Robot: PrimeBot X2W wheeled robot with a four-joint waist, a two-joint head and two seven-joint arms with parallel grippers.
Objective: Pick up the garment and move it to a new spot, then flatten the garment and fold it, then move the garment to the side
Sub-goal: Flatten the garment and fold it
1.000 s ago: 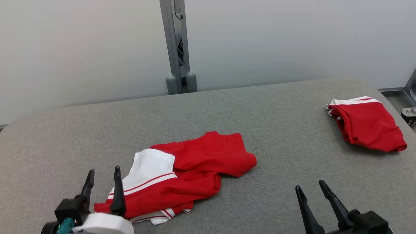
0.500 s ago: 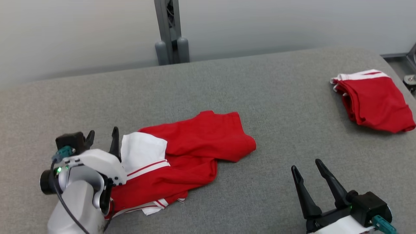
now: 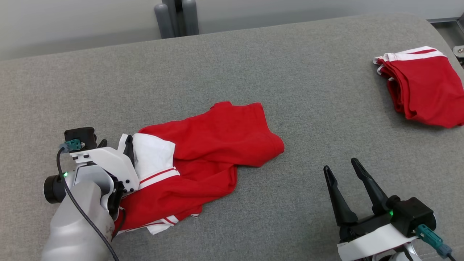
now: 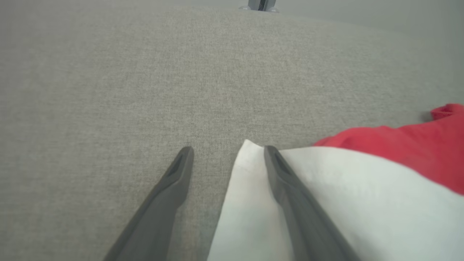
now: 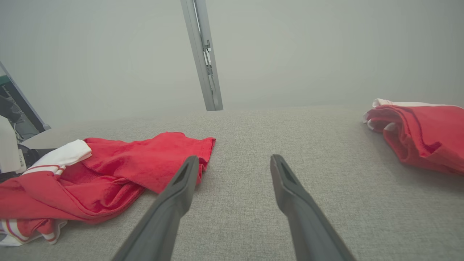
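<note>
Garment (image 3: 217, 145) lying crumpled on tabletop (image 3: 290, 72), left of centre. Left end effector (image 4: 228, 150) gaping, straddling white corner; right end effector (image 3: 340, 163) gaping, empty, hanging well apart. Risk: fingers pinching only thin edge, cloth slipping free during lift, or dragging bunched.

The right gripper (image 5: 234, 158) points across the grey table (image 5: 326, 152), fingers spread apart — a crumpled red-and-white garment (image 5: 137, 166) lies at left, a folded red garment (image 5: 424, 137) at right.
</note>
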